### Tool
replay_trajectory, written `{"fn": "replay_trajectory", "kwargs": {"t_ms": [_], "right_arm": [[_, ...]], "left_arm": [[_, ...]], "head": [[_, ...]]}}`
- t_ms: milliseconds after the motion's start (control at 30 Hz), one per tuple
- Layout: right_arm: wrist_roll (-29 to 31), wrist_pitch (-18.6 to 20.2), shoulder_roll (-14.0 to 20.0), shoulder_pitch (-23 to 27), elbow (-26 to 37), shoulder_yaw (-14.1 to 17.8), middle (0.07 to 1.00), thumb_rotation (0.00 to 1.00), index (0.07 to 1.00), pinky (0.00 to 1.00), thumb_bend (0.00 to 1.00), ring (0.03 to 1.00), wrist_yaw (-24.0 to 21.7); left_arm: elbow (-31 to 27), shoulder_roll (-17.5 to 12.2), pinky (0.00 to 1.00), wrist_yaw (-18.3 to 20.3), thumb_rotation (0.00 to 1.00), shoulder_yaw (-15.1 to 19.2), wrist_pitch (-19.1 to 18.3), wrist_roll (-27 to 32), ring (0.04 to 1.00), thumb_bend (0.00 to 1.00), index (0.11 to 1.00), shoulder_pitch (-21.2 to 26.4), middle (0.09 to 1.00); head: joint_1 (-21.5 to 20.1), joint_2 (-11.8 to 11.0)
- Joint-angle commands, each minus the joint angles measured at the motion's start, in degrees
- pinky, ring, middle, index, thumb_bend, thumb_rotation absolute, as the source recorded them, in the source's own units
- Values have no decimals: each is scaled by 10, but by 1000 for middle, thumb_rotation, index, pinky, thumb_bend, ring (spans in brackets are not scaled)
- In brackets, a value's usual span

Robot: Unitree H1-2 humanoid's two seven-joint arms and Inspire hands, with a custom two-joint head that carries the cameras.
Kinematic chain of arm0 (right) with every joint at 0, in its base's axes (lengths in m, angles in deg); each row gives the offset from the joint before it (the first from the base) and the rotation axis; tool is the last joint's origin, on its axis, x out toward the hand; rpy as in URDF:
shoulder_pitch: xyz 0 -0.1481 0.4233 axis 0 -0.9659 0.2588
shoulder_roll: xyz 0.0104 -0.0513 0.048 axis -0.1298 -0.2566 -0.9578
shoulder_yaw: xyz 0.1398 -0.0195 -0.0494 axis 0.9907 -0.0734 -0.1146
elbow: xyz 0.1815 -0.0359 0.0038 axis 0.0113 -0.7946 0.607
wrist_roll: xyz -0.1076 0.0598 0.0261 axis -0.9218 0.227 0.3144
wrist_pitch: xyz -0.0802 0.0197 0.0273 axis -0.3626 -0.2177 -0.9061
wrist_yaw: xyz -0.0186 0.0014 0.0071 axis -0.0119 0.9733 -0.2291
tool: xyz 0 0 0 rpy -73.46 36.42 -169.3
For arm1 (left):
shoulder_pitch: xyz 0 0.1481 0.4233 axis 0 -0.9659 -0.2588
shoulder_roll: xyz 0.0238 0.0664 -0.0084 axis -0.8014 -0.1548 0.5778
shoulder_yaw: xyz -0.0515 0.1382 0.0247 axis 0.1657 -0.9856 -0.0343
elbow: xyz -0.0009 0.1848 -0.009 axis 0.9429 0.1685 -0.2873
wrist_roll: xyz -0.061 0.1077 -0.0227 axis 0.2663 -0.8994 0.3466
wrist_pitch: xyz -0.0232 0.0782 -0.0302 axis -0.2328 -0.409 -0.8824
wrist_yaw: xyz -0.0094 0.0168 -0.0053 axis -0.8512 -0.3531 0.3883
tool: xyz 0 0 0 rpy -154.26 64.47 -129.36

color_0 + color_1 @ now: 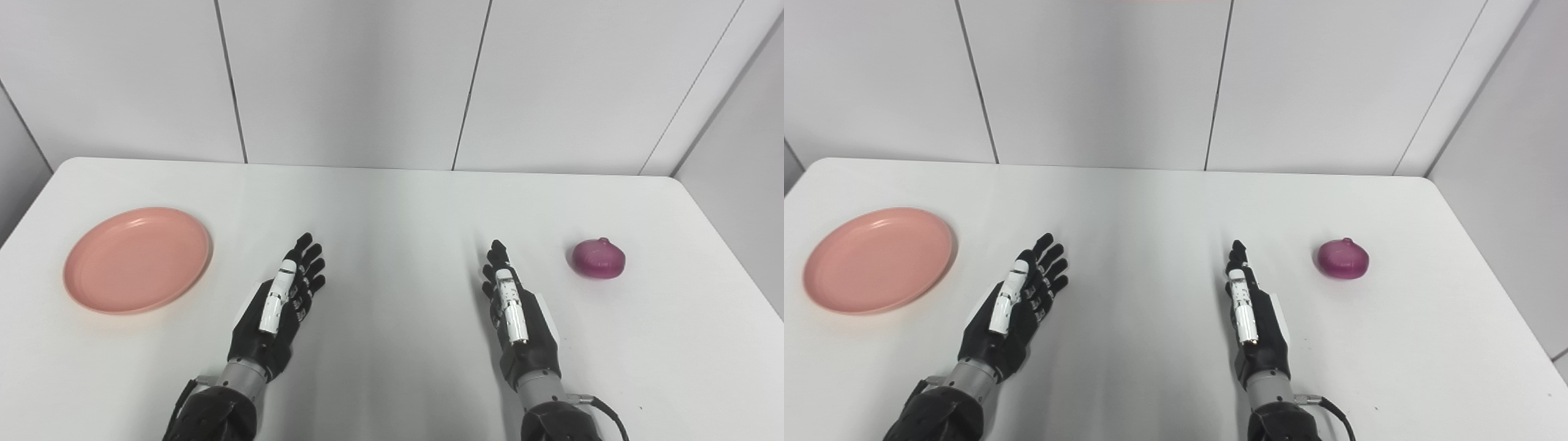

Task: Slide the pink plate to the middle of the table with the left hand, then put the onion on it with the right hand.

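Note:
A pink plate [138, 258] lies empty on the left side of the white table [392, 202]. On the right side rests a purple-red onion [599, 258]. My left hand [283, 302] lies near the table's front, to the right of the plate and apart from it, fingers stretched out and holding nothing. My right hand [511, 303] lies edge-on left of the onion, a hand's width away, fingers straight and empty. The right eye view gives the same layout, with the plate [879, 258], the onion [1342, 259] and both hands, left hand [1020, 304] and right hand [1251, 309].
Grey wall panels [349, 79] stand right behind the table's far edge, and a wall [747, 153] runs along its right side. A bare strip of tabletop lies between the two hands.

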Motion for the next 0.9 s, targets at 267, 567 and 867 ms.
{"fn": "replay_trajectory", "kwargs": {"t_ms": [267, 567, 867], "right_arm": [[16, -16, 17, 10, 14, 8, 1000, 1000, 1000, 1000, 263, 1000, -14], [56, -18, 40, 9, 16, 35, 1000, 1000, 1000, 1000, 182, 1000, -29], [76, -19, 58, 13, 7, 52, 1000, 1000, 1000, 1000, 160, 1000, -34]], "left_arm": [[5, 21, 1000, -3, 1000, -13, 18, -17, 1000, 492, 1000, 11, 1000], [29, 62, 1000, -25, 1000, -34, 25, -45, 997, 469, 1000, 18, 1000], [75, 97, 1000, -49, 1000, -53, 53, -72, 1000, 445, 1000, 32, 1000]], "head": [[61, -17], [179, -47], [280, -95]]}}
